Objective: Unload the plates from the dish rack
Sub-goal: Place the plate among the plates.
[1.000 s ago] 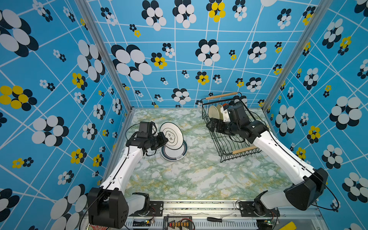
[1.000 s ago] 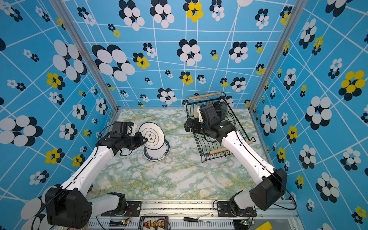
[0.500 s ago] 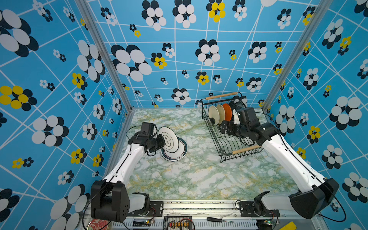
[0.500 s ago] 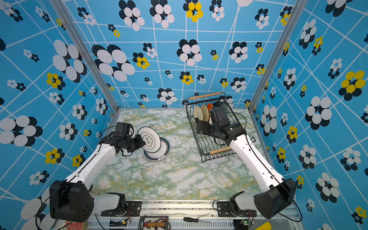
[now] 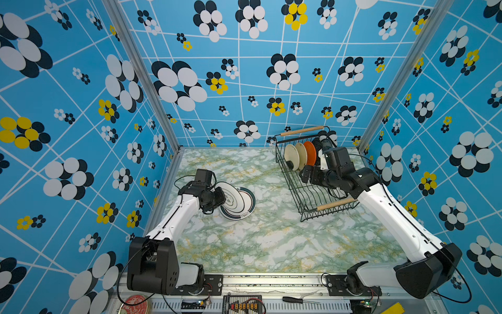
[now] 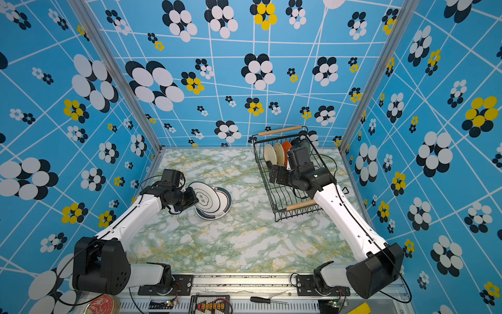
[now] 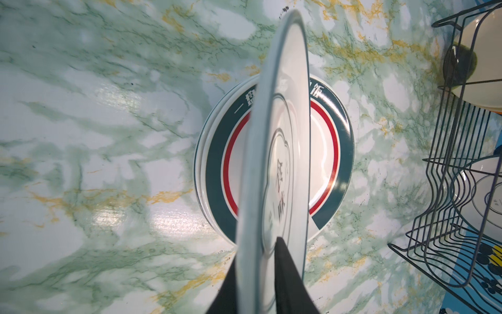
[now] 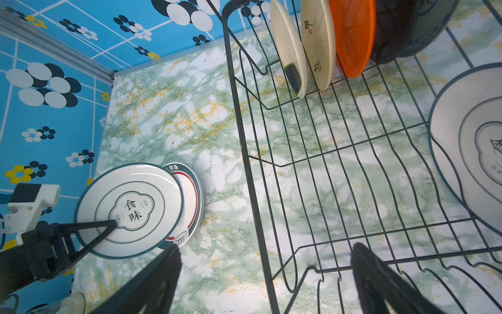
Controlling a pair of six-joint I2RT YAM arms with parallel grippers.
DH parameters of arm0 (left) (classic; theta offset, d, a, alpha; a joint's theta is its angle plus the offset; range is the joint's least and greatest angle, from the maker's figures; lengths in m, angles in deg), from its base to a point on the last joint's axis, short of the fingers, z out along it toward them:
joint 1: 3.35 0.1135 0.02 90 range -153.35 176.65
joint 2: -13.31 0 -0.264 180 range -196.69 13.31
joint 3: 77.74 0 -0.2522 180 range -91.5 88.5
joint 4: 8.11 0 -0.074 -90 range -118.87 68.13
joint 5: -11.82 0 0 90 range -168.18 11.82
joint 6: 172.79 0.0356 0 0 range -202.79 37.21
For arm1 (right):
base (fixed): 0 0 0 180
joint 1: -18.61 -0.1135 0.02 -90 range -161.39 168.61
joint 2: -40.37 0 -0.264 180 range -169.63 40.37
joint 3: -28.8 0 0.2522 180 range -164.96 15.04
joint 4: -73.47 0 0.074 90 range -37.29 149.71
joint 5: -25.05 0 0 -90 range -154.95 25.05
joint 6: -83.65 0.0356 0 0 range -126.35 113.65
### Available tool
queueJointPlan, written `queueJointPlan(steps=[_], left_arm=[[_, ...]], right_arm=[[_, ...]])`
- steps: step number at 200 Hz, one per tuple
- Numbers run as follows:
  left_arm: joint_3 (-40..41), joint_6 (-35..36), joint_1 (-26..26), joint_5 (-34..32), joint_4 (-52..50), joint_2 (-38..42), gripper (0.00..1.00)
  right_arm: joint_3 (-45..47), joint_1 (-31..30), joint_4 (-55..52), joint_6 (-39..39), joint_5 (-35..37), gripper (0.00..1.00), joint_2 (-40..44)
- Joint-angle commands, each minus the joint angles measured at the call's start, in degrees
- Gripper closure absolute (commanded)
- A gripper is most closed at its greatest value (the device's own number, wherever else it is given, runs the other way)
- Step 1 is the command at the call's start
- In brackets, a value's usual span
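My left gripper (image 5: 225,200) (image 7: 258,250) is shut on a white plate with a printed emblem (image 5: 232,196) (image 6: 205,199) (image 8: 130,206), one finger on each face. That plate hangs tilted just over a teal-and-red-rimmed plate stack (image 5: 249,203) (image 7: 330,152) on the table. The black wire dish rack (image 5: 336,204) (image 6: 300,205) (image 8: 245,163) stands at the back right. At its far end stand two cream plates (image 5: 292,157), an orange one (image 5: 309,152) and dark ones (image 5: 317,146). Another large white plate (image 8: 467,152) leans in the rack. My right gripper (image 5: 307,174) (image 8: 266,248) hangs open over the rack's left rim, holding nothing.
Blue flowered walls close in the back and both sides. On the front rail lie a red round tin lid (image 5: 135,304) and a screwdriver (image 5: 296,299). Bare marble tabletop (image 5: 266,239) lies between the plate stack and the rack.
The left gripper has lowered the emblem plate down and steeper towards the stack. The right gripper has drawn back from the small plates, which now show.
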Motion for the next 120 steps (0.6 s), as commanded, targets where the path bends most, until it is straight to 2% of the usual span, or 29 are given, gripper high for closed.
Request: queueJointPlan(steps=[1,29,120], left_arm=[[-0.1,-0.8,0.4,-0.5,-0.8,-0.4,0.76],[0.8,-1.3,0.5,0.0,-0.5,-0.4,0.73],[3.0,-1.4,0.5,1.1,1.9,-1.9,0.75]], right_arm=[[1.1,0.5,-0.7,-1.1,-0.7,0.01,0.0],[1.0,0.6,-0.7,-1.4,-1.0,0.01,-0.1],[1.8,0.8,0.3,-1.7,-2.3,0.01,-0.1]])
